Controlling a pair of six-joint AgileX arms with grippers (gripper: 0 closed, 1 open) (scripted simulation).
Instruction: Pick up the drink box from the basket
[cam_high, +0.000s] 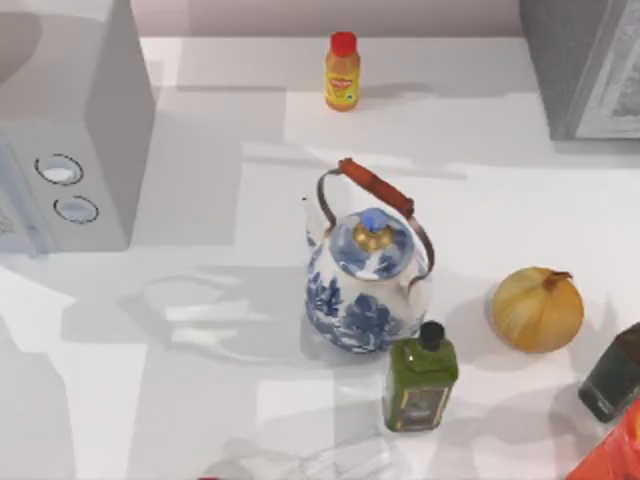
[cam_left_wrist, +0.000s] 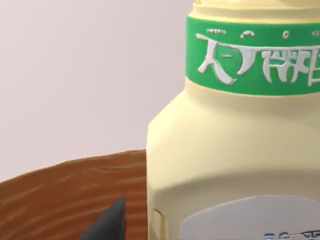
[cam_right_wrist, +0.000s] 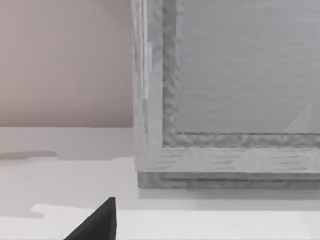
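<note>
- Your left wrist view has a cream, green-labelled container (cam_left_wrist: 235, 140) close ahead over brown wicker (cam_left_wrist: 65, 195), perhaps the drink box in its basket.
- Likely light and smooth; take its flat sides.
- I cannot tell either pincer's state.

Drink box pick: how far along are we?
Nothing looks done. In hand: the left wrist view sits close on a cream bottle with a green band above a brown woven surface, no grasp visible. The right wrist view faces a grey cabinet. On the table the teapot stands untouched. Left: grasp and lift.
</note>
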